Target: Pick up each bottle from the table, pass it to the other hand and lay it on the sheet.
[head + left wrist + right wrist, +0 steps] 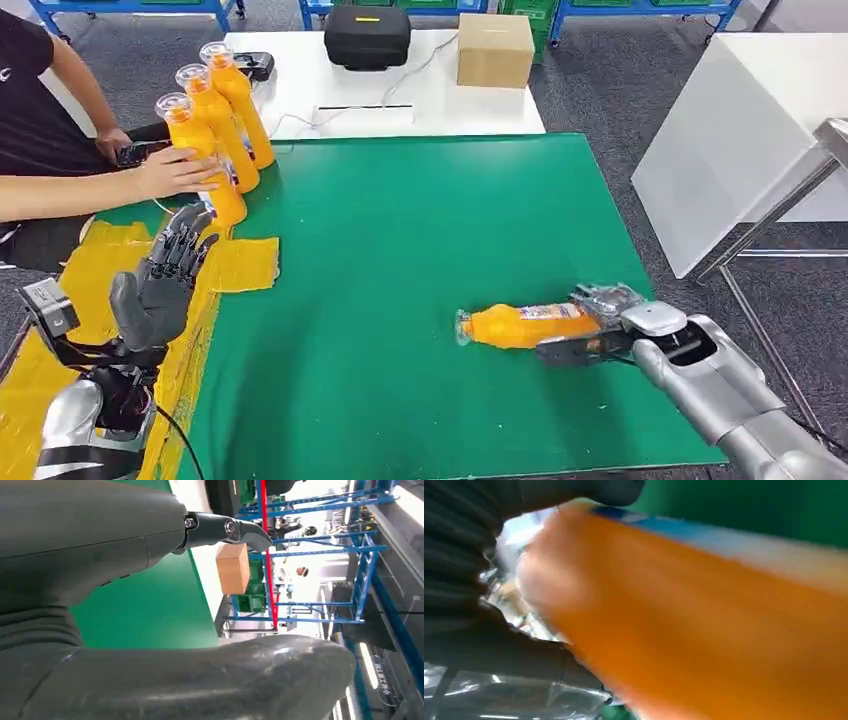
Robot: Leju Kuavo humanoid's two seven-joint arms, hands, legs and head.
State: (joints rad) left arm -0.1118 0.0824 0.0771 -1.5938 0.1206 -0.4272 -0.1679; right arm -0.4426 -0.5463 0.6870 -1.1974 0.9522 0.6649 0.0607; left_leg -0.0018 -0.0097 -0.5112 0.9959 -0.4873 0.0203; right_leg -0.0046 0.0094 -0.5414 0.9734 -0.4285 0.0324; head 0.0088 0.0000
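Bottle (520,326) lies sideways between the right robot hand's open fingers; left robot hand (160,285) hangs released, holding nothing.

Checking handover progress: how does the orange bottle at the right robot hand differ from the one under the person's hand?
The lying orange plastic bottle rests sideways mid-mat, between the right robot hand's open fingers. The upright orange plastic bottle stands at the mat's far-left edge, under a person's hand. Both look alike.

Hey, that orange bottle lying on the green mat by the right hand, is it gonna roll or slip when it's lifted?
The orange bottle lies on its side and looks round, so it may roll. It seems full of orange liquid, so probably weighty for its size. Its smooth plastic could slip, and the right hand isn't gripping its base end.
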